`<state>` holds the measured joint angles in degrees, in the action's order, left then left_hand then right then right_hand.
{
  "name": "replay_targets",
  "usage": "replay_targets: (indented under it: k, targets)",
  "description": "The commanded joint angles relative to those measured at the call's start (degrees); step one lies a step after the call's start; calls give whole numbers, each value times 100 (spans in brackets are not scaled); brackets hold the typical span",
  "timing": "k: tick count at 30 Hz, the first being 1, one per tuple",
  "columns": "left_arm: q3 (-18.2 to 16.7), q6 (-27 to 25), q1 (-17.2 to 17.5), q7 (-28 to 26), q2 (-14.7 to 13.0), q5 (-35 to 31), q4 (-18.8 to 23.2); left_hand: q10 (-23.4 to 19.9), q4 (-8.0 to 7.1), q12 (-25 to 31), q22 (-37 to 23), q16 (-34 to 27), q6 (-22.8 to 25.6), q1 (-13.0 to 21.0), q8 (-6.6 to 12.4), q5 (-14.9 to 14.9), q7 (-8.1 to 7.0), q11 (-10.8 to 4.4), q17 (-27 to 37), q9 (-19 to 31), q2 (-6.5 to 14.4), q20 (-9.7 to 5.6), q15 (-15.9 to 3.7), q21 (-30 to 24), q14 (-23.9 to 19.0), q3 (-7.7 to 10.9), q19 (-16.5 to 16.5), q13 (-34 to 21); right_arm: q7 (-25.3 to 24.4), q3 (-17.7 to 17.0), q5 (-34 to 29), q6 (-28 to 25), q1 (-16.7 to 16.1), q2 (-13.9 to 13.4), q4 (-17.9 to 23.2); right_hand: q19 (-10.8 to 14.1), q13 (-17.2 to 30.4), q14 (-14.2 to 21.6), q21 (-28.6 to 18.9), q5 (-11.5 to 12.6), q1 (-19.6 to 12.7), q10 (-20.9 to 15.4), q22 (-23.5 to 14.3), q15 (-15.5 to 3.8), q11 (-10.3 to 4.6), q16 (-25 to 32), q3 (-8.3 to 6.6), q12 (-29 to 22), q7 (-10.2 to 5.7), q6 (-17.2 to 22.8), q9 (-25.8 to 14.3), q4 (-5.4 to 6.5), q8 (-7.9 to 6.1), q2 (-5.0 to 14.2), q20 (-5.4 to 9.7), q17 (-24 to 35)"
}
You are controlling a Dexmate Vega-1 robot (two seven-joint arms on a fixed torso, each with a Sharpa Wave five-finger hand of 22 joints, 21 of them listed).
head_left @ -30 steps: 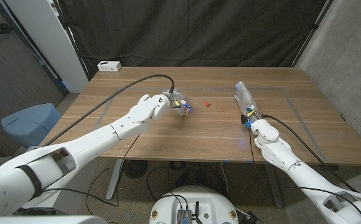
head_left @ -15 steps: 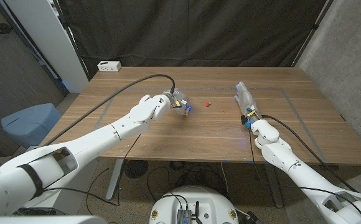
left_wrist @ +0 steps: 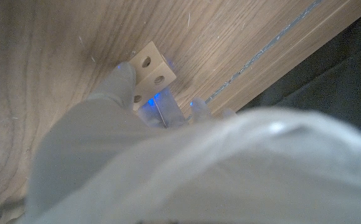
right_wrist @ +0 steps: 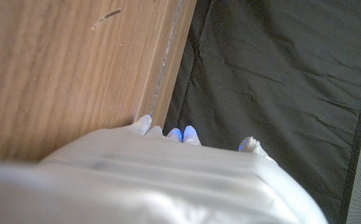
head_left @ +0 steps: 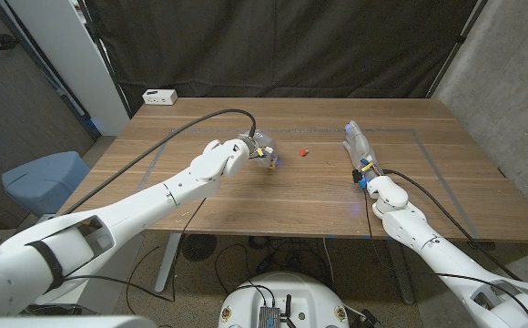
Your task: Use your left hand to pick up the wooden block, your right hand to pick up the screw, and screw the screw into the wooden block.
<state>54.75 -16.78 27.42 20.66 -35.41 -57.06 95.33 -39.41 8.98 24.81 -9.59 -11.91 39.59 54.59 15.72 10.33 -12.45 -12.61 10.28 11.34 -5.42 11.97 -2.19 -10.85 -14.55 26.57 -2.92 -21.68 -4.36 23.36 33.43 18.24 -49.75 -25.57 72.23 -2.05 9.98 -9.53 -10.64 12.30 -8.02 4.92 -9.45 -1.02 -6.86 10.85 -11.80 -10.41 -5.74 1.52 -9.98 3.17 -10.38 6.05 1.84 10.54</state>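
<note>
- Wooden table (head_left: pixel 300 196): a brown plank top that spans the head view, with a dark curtain (head_left: pixel 282 46) hanging behind its far edge.
- Left arm (head_left: pixel 137 205): it enters from the lower left corner and reaches to the middle of the table; a black cable (head_left: pixel 191 128) arcs from the wrist across the table's left part.
- Right arm (head_left: pixel 428 241): it enters from the lower right corner and ends over the right half of the table.
- Right hand (head_left: pixel 359 146): raised with its fingers together and pointing toward the far edge; it holds nothing. In the right wrist view the fingertips (right_wrist: pixel 183 134) show above the back of the hand, against the table edge and the curtain.
- Left hand (head_left: pixel 257 148): its fingers are part open around the wooden block (left_wrist: pixel 148 70). The left wrist view shows a pale cube with round holes in its faces, between the fingertips (left_wrist: pixel 123 78) just above the table.
- White box (head_left: pixel 159 96): it sits at the table's far left corner.
- Screw (head_left: pixel 304 152): a small red item lying on the table between the two hands, nearer the left hand and untouched.
</note>
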Motion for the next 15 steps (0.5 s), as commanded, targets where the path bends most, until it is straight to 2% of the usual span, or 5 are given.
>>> replay_targets:
  k: [1,15]
  targets:
    - [-8,-1,38,-257,20,20,-55,-164,-8,-5,-16,-20,200,83,68,-26,1,-2,24,3,38,4,-443,-16,-135,-52,108,-35,-12,5,6,-28,12,0,-20,-40,14,-6,-22,24,51,-14,-27,46,-51,22,-48,-13,-48,15,-24,-10,-37,-3,-4,14]
    - [-47,-140,93,-350,-11,-15,62,-470,-25,-18,-16,-39,579,122,121,-21,5,-3,30,-7,60,-72,-533,-16,-348,-136,270,-74,54,49,-25,-48,100,7,-90,-42,14,1,-23,26,62,-28,-27,33,-57,25,-54,-16,-42,26,-24,-8,-39,2,-6,16]
